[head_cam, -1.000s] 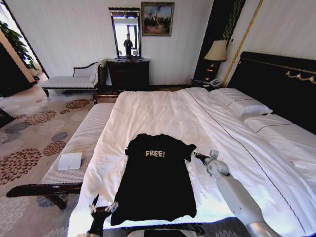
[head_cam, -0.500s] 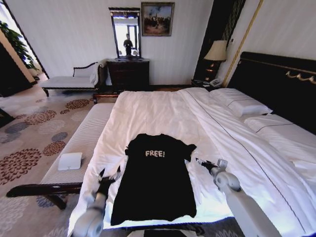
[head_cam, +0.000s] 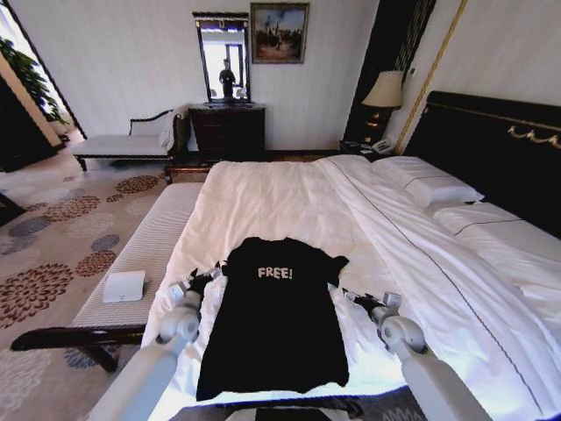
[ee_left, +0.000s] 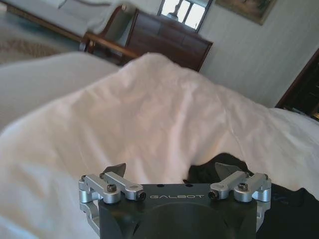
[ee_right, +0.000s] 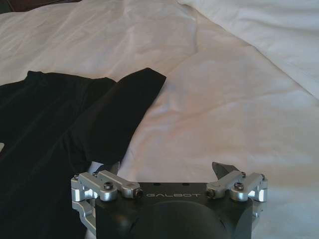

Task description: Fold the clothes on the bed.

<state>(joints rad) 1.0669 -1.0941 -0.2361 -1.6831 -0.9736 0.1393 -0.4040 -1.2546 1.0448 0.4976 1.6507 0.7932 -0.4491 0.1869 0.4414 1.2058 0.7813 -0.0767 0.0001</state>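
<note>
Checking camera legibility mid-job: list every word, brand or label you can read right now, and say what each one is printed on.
"FREE!": white lettering on the chest of the black T-shirt lying on the bed.
"GALBOT": on the body of the left gripper, seen in its wrist view.
"GALBOT": on the body of the right gripper, seen in its wrist view.
The framed picture on the far wall shows no text that can be read.

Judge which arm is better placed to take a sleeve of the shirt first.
Left, marginally: the left gripper sits open right beside the black T-shirt at its sleeve, while the right gripper, also open, is lower along the shirt's side.
</note>
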